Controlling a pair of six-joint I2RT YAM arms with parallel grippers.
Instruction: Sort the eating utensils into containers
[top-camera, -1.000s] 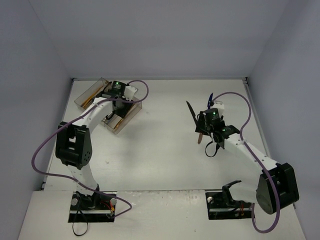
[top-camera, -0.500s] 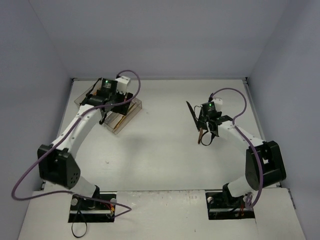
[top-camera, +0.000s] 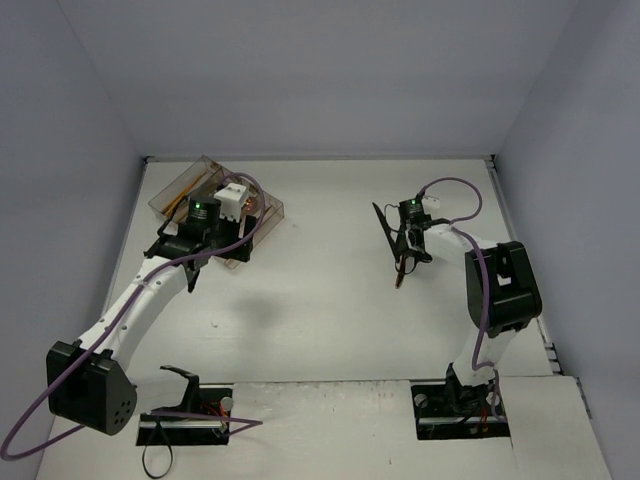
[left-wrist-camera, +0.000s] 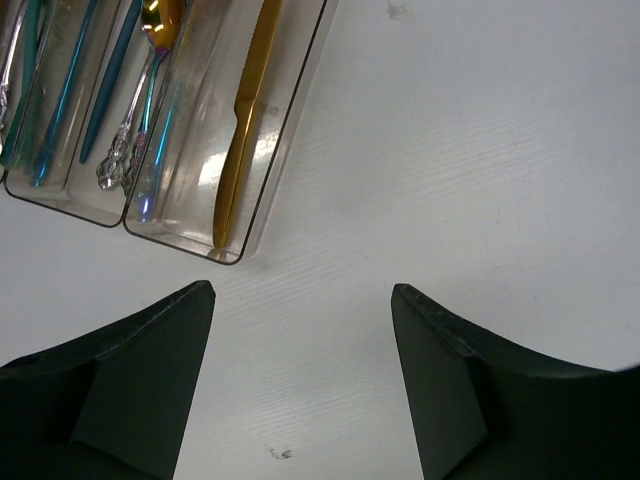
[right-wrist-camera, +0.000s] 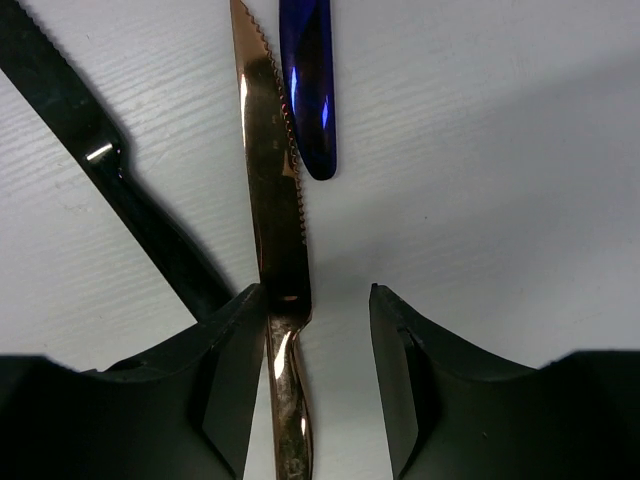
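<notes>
The copper knife (right-wrist-camera: 270, 180), centre frame, is straddled off-centre by the half-open right gripper (right-wrist-camera: 315, 295); the adjacent black knife (right-wrist-camera: 120, 190) could be snagged. The left gripper (left-wrist-camera: 300, 290) is spread wide, empty, above and just beside the tray (left-wrist-camera: 285, 150).

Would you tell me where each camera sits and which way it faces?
Top external: above and behind the robot, looking down on the table; left arm and right arm show.
Left wrist: on the left arm, facing down at a tray corner; the open left gripper shows.
Right wrist: on the right arm, facing down at the copper knife; the right gripper straddles it.
Top and left wrist share the tray.
</notes>
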